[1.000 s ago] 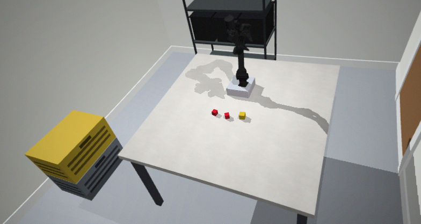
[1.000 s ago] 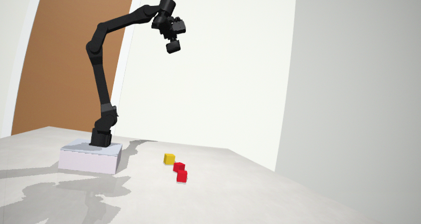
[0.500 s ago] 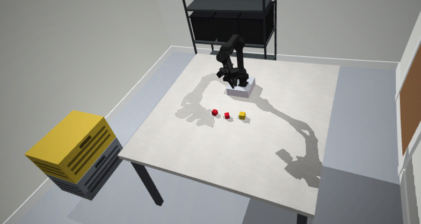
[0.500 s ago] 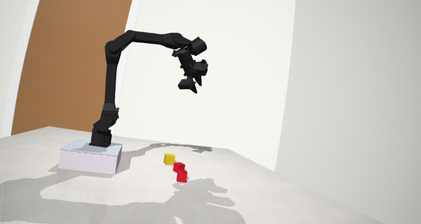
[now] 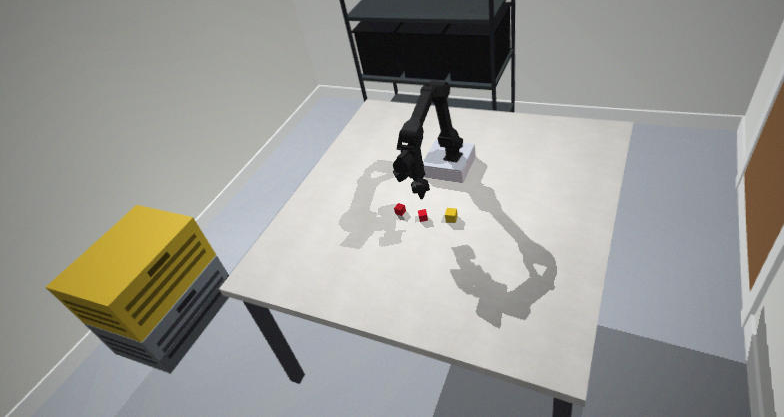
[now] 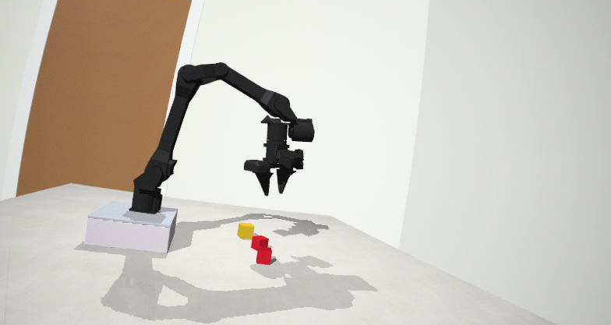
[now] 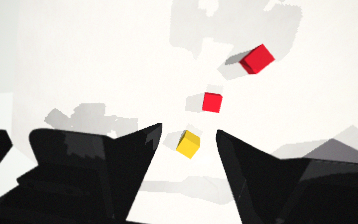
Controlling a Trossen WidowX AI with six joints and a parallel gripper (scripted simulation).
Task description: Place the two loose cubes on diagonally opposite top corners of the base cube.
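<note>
A yellow cube point(image 5: 450, 215) point(image 6: 245, 231) point(image 7: 188, 144), seemingly the base cube, sits on the table. A red cube point(image 5: 422, 215) point(image 6: 259, 242) point(image 7: 212, 102) lies beside it, apart from it. The other red cube point(image 5: 399, 209) point(image 6: 263, 256) point(image 7: 256, 59) lies farther from the yellow one, turned at a different angle. Nothing stands on the yellow cube. My gripper point(image 5: 421, 195) point(image 6: 273, 193) point(image 7: 189, 130) points down, high above the table, open and empty. In the wrist view the yellow cube shows below, between the fingertips. The fingers overlap in the top view.
The arm stands on a pale block point(image 5: 444, 172) point(image 6: 125, 235) on the table point(image 5: 329, 282). A dark shelf rack point(image 5: 428, 2) stands behind the table, and stacked yellow and grey boxes point(image 5: 131, 255) are beside it. Arm shadows fall across the table top.
</note>
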